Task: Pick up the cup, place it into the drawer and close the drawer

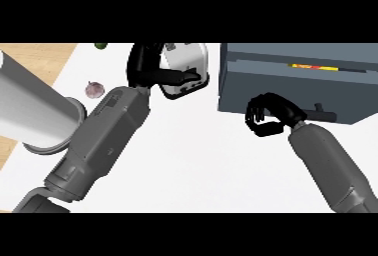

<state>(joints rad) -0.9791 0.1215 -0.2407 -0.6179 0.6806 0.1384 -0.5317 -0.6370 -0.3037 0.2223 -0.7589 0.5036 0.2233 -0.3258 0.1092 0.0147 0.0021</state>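
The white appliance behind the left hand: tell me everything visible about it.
The glossy white toaster-like appliance stands on the white counter, just left of the grey drawer unit. It looks metal or plastic, with a black base at its lower end. The black left hand is in front of it and hides its left side.

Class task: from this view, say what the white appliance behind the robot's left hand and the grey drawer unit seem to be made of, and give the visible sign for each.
Appliance: probably painted metal or glossy plastic; it is white and smooth, with soft shading and no texture. The left hand is in front of it.

Drawer unit: looks like painted metal or laminate; flat, even blue-grey faces with a matt finish and crisp straight edges. Neither material can be settled for certain.
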